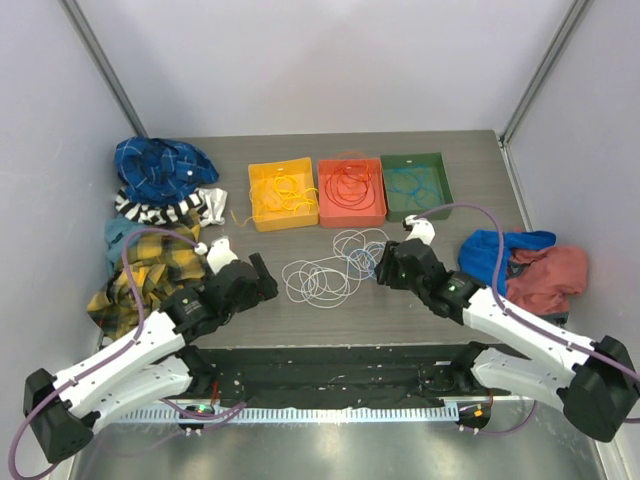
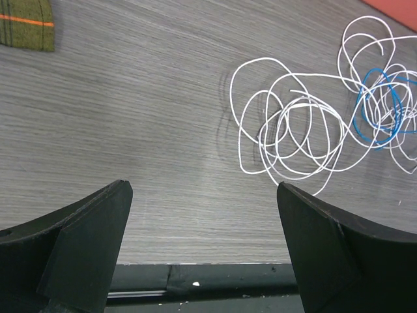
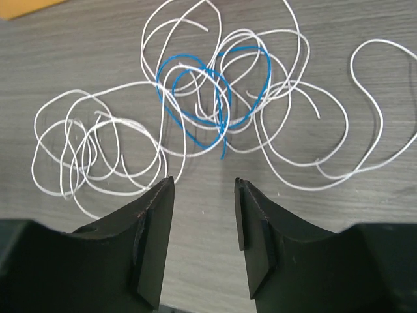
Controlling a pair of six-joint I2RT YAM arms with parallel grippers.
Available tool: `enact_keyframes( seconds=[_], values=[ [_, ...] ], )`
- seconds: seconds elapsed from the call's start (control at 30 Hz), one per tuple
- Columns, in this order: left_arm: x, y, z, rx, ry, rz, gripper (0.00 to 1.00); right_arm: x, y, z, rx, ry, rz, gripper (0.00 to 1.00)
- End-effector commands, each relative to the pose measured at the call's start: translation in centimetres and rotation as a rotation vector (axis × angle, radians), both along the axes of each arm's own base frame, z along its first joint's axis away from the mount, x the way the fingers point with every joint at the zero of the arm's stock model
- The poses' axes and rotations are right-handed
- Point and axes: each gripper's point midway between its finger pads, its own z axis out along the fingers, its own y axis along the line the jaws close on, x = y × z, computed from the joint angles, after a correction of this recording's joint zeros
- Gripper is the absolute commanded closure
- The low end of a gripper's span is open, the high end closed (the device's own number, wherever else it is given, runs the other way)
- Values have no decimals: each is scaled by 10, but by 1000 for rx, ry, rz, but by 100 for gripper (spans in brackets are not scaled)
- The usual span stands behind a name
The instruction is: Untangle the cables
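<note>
Right end effector (image 3: 203, 184): jaws partly apart, nothing between them. White cables (image 3: 195, 140) lie loose on the tabletop (image 3: 365, 248) straight ahead of its tips and spread to both sides. A blue cable (image 3: 221, 120) is tangled into the middle of them, just past the tips. I see no contact.

Left end effector (image 2: 203, 189): jaws wide apart, empty, over bare tabletop. From there I see the same white heap ahead and to the right.

Top view: the heap lies between the two end effectors, nearer the right one. Beyond it, three trays in a row:
- yellow tray (image 1: 256, 195) with yellow cables (image 1: 285, 192)
- red tray (image 1: 323, 195) with red cables (image 1: 350, 185)
- green tray (image 1: 443, 185) with blue loops (image 1: 412, 185)

Left cloth pile (image 1: 150, 235) and right cloth pile (image 1: 525, 265) sit outboard of the arms.
</note>
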Motion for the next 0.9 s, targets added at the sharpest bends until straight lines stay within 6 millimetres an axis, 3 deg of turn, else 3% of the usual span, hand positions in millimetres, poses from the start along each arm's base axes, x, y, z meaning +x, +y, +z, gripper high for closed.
enact_keyframes(
  seconds=[0.0, 0.47, 0.87],
  values=[
    [7, -9, 5, -39, -18, 0, 0, 36, 8, 25, 67, -106, -110, 50],
    [6, -8, -2, -22, -11, -4, 0, 65, -11, -17, 38, -49, -214, 51],
    [7, -9, -6, -5, 3, -6, 0, 87, -5, -33, 67, -16, -206, 52]
  ],
)
